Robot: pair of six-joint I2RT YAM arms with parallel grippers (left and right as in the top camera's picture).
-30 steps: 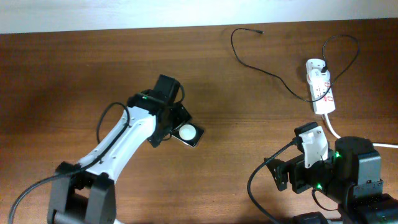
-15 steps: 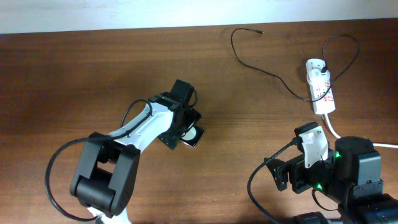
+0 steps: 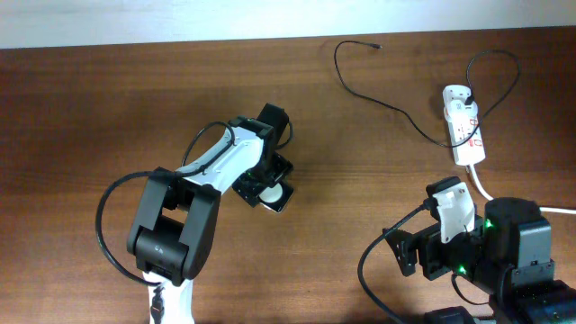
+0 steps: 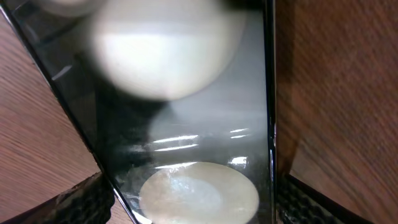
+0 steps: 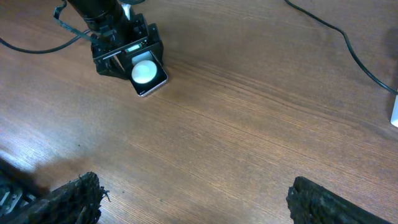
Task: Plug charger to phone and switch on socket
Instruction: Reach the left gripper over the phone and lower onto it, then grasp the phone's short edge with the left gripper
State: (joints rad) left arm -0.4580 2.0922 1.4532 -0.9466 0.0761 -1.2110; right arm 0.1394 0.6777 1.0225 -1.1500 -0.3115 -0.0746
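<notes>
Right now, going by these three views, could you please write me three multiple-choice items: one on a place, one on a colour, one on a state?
1. The phone lies:
A) under the left pincer
B) at the far right edge
C) at the far left edge

2. The charger cable is:
A) white
B) black
C) red

3. The charger's tip is:
A) in the phone
B) loose on the table
C) hidden from every view

Answers:
1 A: the left wrist view looks straight down on the phone.
2 B: it is a thin black line on the wood.
3 B: the overhead view shows it far from the phone.
</notes>
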